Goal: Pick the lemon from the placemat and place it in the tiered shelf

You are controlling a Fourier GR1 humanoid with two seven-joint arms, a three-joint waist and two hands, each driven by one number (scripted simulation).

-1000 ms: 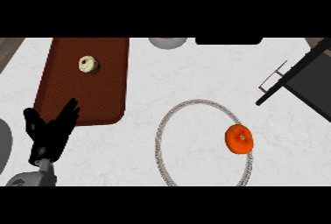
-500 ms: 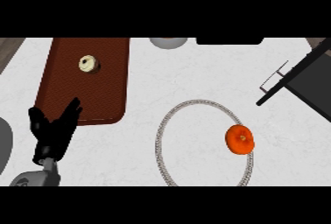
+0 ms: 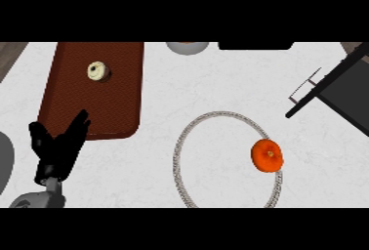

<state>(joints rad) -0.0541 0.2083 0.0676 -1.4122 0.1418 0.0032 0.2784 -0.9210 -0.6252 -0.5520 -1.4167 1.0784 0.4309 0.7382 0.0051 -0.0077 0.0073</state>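
A small pale cupcake (image 3: 97, 71) lies on the brown tray (image 3: 93, 93), toward its far end. The dark tiered shelf (image 3: 338, 93) stands at the right edge, well apart.

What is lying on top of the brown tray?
A pale round cupcake lies on the tray near its far end. The left hand, fingers straight, covers the tray's near corner, hiding anything beneath.

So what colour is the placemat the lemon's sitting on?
Whitish, with a grey woven rim. The placemat shows only in the head view, with the orange lemon on it.
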